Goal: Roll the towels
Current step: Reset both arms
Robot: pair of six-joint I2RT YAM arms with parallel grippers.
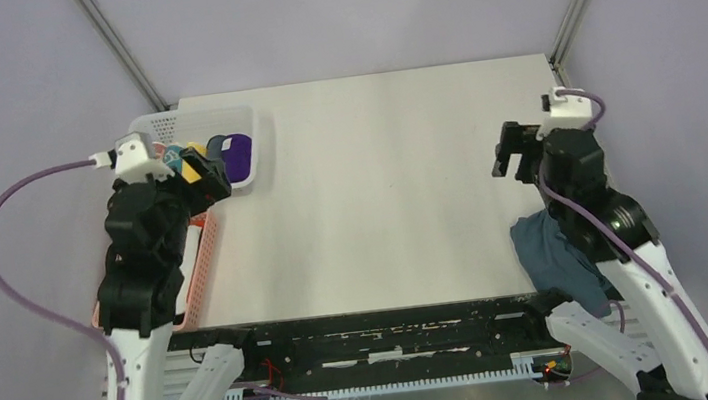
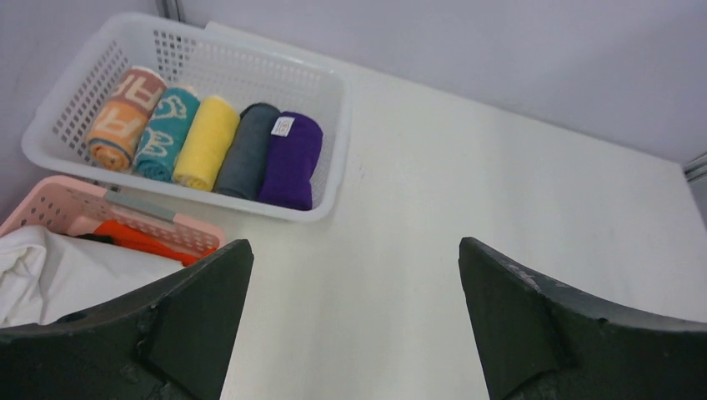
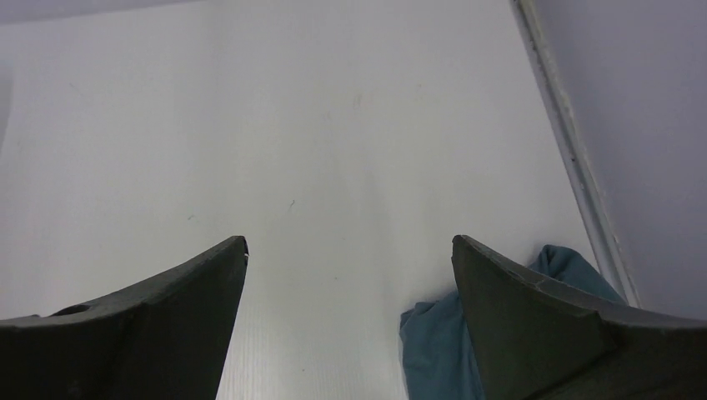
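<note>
on your table (image 1: 379, 187), far left, a basket (image 2: 333, 142) holds five rolled towels (image 2: 204, 142) side by side; a second basket (image 2: 50, 208) sits just before it. a loose cloth (image 3: 433, 350) lies near right.

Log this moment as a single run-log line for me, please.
left pincer: open, empty | right pincer: open, empty | grey towel, purple towel: rolled, in white basket | teal cloth: crumpled, table's right edge

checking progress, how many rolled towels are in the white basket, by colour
orange patterned roll: 1
teal patterned roll: 1
yellow roll: 1
dark grey towel: 1
purple towel: 1
total: 5, all in the white basket
</note>
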